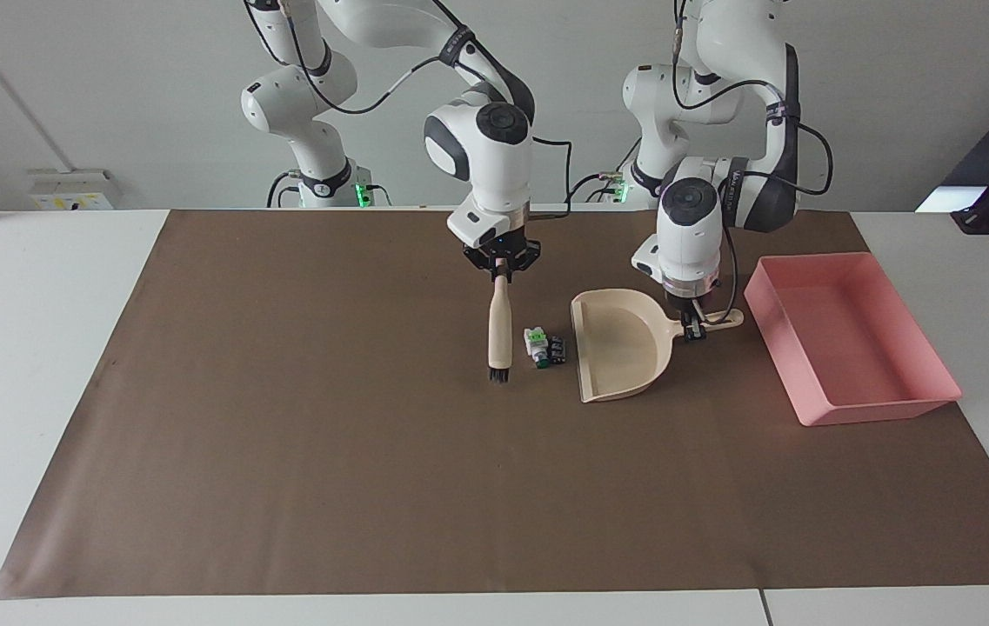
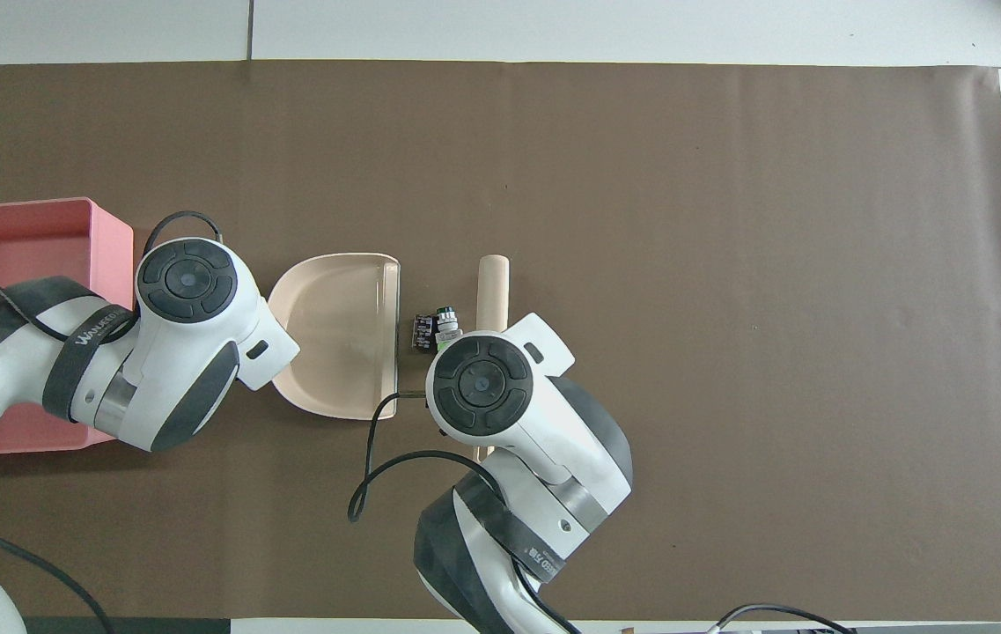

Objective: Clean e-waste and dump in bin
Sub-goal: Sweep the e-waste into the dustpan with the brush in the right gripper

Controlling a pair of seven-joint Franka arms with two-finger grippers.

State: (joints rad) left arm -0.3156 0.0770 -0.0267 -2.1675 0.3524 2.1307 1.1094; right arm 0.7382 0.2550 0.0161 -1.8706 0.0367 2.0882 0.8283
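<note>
While brush (image 1: 499, 335) flanks e-waste (image 1: 544, 347), dustpan (image 1: 620, 346) lip just beside

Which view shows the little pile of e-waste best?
The facing view: the e-waste lies fully exposed on the mat between the brush and the dustpan. In the overhead view the right arm covers part of the pile, leaving only some pieces visible.

A white table (image 1: 42, 365) stands against a plain pale wall (image 1: 111, 78), with a brown paper sheet (image 1: 372, 487) spread over most of it. A white socket box (image 1: 72, 189) sits at the wall's foot.
</note>
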